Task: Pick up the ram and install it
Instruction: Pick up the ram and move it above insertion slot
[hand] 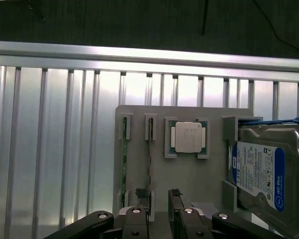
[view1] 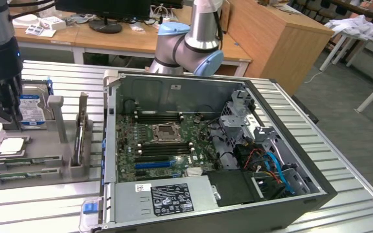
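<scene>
Your pincer (hand: pixel 158 195) hangs low over the grey holder (hand: pixel 199 179), its fingers a moderate gap apart and gripping nothing. Both fingertips are still clear of the ram (hand: pixel 150 159), a thin green stick lying on edge in its slot. A second stick (hand: pixel 123 164) lies in the slot just beside it. Further along the holder you have the square processor (hand: pixel 188 137), then the hard drive (hand: pixel 259 174) with its blue label. The holder rests on the ribbed metal counter (hand: pixel 50 149). Beyond it, toward the exterior view's right, the open computer case (view1: pixel 167 92) lies with its motherboard (view1: pixel 167 141) exposed.
</scene>
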You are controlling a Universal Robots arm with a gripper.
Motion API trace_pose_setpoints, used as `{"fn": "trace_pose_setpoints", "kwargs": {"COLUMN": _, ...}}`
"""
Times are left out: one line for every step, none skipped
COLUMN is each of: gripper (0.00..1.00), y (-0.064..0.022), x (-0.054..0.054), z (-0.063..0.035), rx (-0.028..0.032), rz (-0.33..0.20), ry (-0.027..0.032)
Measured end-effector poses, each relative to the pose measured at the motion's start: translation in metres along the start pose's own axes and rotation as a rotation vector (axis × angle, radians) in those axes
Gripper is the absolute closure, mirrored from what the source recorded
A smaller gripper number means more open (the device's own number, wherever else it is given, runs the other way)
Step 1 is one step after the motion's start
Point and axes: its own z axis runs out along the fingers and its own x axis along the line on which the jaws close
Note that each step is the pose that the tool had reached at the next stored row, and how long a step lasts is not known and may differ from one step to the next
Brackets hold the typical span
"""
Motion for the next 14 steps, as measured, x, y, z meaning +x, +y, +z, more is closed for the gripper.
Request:
{"fn": "trace_pose_setpoints", "kwargs": {"gripper": 0.7, "y": -0.0001, "x": 0.0, "z": 0.0018, "rx": 0.0, "rz": 0.0, "ry": 0.0}}
{"fn": "trace_pose_setpoints", "kwargs": {"gripper": 0.7, "y": -0.0002, "x": 0.0, "z": 0.0035, "rx": 0.0, "rz": 0.0, "ry": 0.0}}
{"fn": "trace_pose_setpoints", "kwargs": {"gripper": 0.7, "y": -0.0003, "x": 0.0, "z": 0.0053, "rx": 0.0, "rz": 0.0, "ry": 0.0}}
{"fn": "trace_pose_setpoints", "kwargs": {"gripper": 0.7, "y": -0.0003, "x": 0.0, "z": 0.007, "rx": 0.0, "rz": 0.0, "ry": 0.0}}
{"fn": "trace_pose_setpoints", "kwargs": {"gripper": 0.7, "y": -0.0004, "x": 0.0, "z": 0.0087, "rx": 0.0, "rz": 0.0, "ry": 0.0}}
{"fn": "trace_pose_setpoints", "kwargs": {"gripper": 0.7, "y": -0.0005, "x": 0.0, "z": 0.0105, "rx": 0.0, "rz": 0.0, "ry": 0.0}}
{"fn": "trace_pose_setpoints", "kwargs": {"gripper": 0.7, "y": -0.0006, "x": 0.0, "z": 0.0122, "rx": 0.0001, "rz": 0.0, "ry": -0.0001}}
{"fn": "trace_pose_setpoints", "kwargs": {"gripper": 0.7, "y": -0.0006, "x": 0.0, "z": 0.0138, "rx": 0.0, "rz": 0.0, "ry": 0.0}}
{"fn": "trace_pose_setpoints", "kwargs": {"gripper": 0.7, "y": -0.0007, "x": 0.0, "z": 0.0155, "rx": 0.0, "rz": 0.0, "ry": 0.0}}
{"fn": "trace_pose_setpoints", "kwargs": {"gripper": 0.7, "y": -0.0008, "x": 0.0, "z": 0.0171, "rx": 0.0, "rz": 0.0, "ry": 0.0}}
{"fn": "trace_pose_setpoints", "kwargs": {"gripper": 0.7, "y": -0.0008, "x": 0.0, "z": 0.0187, "rx": 0.0, "rz": 0.0, "ry": 0.0}}
{"fn": "trace_pose_setpoints", "kwargs": {"gripper": 0.7, "y": -0.0009, "x": 0.0, "z": 0.0205, "rx": -0.0001, "rz": 0.0, "ry": 0.0}}
{"fn": "trace_pose_setpoints", "kwargs": {"gripper": 0.7, "y": -0.001, "x": 0.0, "z": 0.022, "rx": -0.0001, "rz": 0.0, "ry": 0.0}}
{"fn": "trace_pose_setpoints", "kwargs": {"gripper": 0.7, "y": -0.001, "x": 0.001, "z": 0.0236, "rx": -0.0001, "rz": 0.0, "ry": 0.0}}
